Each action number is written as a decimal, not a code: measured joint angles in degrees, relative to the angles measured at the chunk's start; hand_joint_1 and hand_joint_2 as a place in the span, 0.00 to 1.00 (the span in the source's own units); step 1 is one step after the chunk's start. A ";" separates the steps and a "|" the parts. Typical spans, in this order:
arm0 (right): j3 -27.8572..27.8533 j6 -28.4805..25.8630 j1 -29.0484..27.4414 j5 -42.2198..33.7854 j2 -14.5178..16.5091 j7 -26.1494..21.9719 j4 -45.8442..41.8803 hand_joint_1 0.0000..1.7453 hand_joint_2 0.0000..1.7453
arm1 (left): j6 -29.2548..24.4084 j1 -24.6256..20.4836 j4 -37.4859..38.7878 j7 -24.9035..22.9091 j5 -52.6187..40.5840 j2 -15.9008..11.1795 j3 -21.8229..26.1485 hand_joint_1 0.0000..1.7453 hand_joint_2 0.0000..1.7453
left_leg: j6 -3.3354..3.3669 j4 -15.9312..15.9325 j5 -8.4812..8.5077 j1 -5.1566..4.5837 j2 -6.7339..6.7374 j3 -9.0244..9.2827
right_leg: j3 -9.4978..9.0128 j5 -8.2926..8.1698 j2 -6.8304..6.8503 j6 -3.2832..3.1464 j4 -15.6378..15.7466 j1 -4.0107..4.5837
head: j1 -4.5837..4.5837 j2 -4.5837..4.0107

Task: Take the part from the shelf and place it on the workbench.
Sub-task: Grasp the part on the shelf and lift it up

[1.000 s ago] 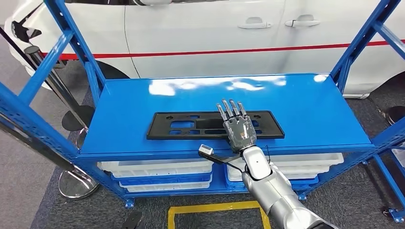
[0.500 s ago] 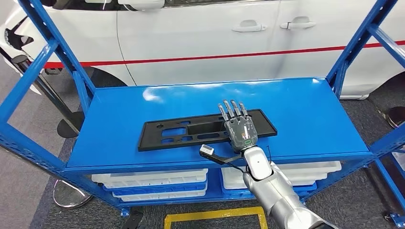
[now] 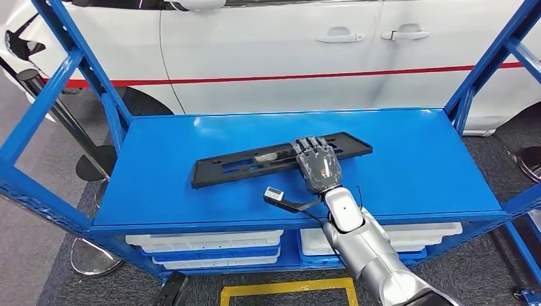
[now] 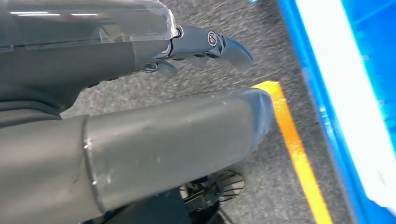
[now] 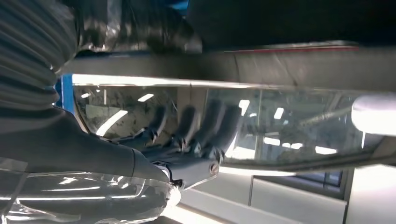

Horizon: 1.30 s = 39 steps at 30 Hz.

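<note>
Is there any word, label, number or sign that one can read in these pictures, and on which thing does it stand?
None can be read.
The black part under the right hand on the blue shelf bears no visible text.
The white car shows a red stripe and door handles, no lettering.
The yellow floor marking by the left hand is a plain line, no characters.

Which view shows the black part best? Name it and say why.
The head view: the whole black part lies on the blue shelf under the right hand. The right wrist view gives a dark close blur; the left wrist view faces the floor.
</note>
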State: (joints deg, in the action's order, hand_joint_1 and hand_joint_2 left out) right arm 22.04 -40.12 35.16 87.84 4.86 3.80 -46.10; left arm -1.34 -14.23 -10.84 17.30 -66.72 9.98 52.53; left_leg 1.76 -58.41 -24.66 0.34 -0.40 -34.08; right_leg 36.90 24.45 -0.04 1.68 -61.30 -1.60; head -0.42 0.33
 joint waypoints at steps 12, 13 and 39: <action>-0.78 0.02 1.56 0.02 -0.03 -0.82 -1.99 1.00 1.00 | -1.02 -1.17 -0.02 0.81 1.91 0.01 0.85 0.00 0.00 | -2.21 -14.81 -5.32 0.39 0.09 -7.66 | -1.09 0.32 -0.11 -2.56 1.61 0.33 | -0.04 0.00; -0.79 0.02 1.62 0.02 -0.03 -0.83 -1.99 1.00 1.00 | -1.10 -1.20 -0.02 0.88 1.94 0.01 0.91 0.00 0.00 | -1.99 -11.27 -3.10 0.38 0.09 -6.11 | -1.26 0.41 -0.15 -2.49 1.61 0.34 | -0.04 0.00; -5.62 0.02 -0.68 -0.27 1.60 -9.27 -18.98 1.00 1.00 | -7.40 -1.34 -0.30 3.67 1.89 -0.11 1.08 0.00 0.75 | -2.06 -10.48 -5.50 0.06 0.06 -5.35 | -0.81 -0.08 -0.08 -2.84 1.91 0.59 | -0.04 0.00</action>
State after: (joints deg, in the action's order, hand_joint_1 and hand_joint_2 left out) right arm 16.42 -40.11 34.48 87.57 6.46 -5.46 -65.08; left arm -8.74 -15.57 -11.14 20.97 -64.83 9.87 53.61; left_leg -0.29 -68.89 -30.16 0.40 -0.34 -39.43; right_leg 36.09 24.37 -0.12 -1.16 -59.39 -1.01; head -0.45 0.33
